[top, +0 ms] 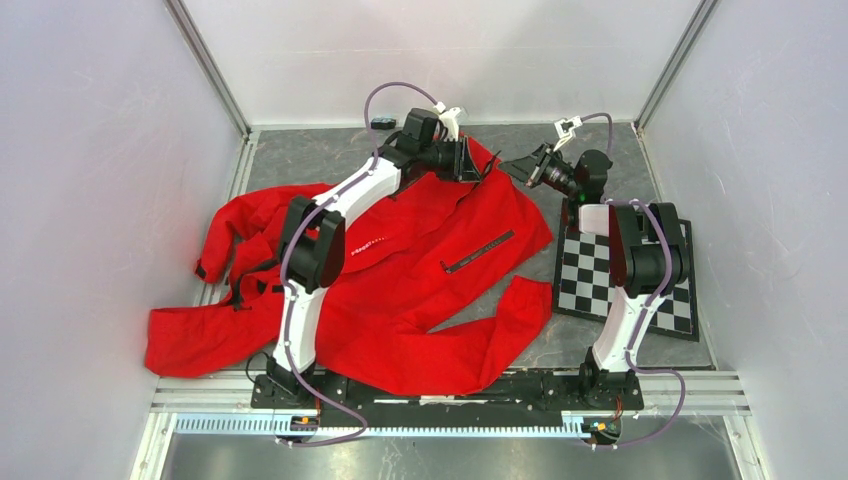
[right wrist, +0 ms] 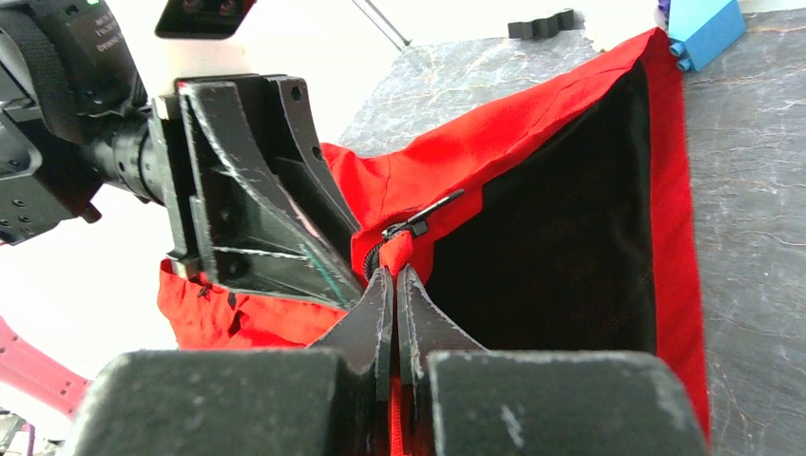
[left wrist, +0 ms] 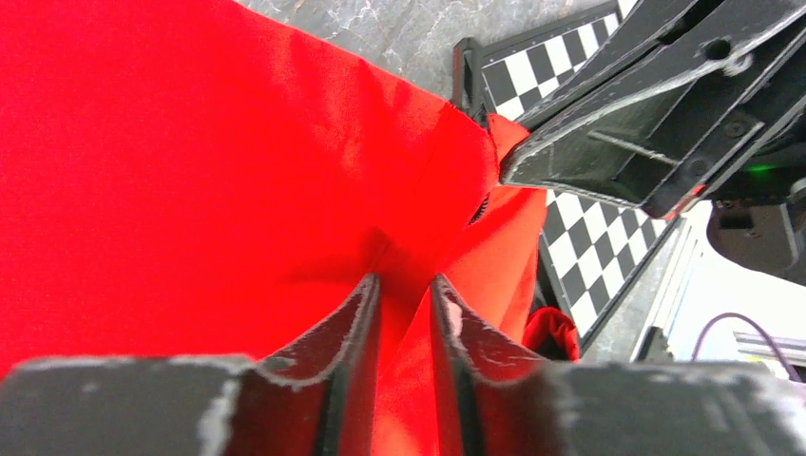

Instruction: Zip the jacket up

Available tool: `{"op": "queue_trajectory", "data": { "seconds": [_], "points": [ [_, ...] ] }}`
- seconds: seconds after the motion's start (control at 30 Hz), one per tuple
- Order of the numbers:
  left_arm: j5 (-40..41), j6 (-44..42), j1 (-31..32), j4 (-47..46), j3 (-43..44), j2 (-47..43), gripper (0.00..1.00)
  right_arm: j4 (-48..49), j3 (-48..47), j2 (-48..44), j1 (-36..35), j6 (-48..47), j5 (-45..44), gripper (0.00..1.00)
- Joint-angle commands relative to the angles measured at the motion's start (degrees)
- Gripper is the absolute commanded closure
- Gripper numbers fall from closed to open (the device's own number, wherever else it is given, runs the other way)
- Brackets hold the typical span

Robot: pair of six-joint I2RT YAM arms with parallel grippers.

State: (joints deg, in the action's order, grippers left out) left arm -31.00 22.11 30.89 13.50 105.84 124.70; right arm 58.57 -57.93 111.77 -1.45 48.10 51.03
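The red jacket [top: 420, 270] lies spread on the table, its far hem corner lifted between both grippers. My left gripper [top: 478, 165] is slightly open around a fold of red fabric [left wrist: 404, 280]. My right gripper [top: 512, 166] is shut on the red edge just below the black zipper slider and pull [right wrist: 418, 217]. The dark lining [right wrist: 561, 218] faces the right wrist camera. The two grippers sit close, facing each other; the right one shows in the left wrist view [left wrist: 646, 123], the left one in the right wrist view [right wrist: 257, 209]. A black pocket strip [top: 480, 252] shows on the front.
A black-and-white checkerboard [top: 630, 275] lies on the right of the table, under the right arm, also in the left wrist view [left wrist: 589, 256]. A small black object [top: 382, 123] sits by the back wall. A blue block [right wrist: 703, 28] lies beyond the jacket. White walls enclose the table.
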Motion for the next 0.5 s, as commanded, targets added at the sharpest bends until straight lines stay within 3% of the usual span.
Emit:
{"op": "queue_trajectory", "data": {
  "seconds": [0.0,0.2,0.47],
  "points": [
    [-2.87,2.78,-0.13,-0.74,2.26,-1.45,0.63,-0.47,-1.24,-1.63,0.06,-4.59,-1.37,1.0],
    [-1.41,2.51,-1.27,-2.35,3.38,-2.53,0.41,-0.65,-1.45,-1.54,-0.3,-4.37,-0.84,1.0],
    [3.98,-0.15,0.39,-2.35,9.44,-0.25,0.28,-4.64,-2.26,-2.08,-1.01,-6.81,-0.93,1.0]
  ]
}}
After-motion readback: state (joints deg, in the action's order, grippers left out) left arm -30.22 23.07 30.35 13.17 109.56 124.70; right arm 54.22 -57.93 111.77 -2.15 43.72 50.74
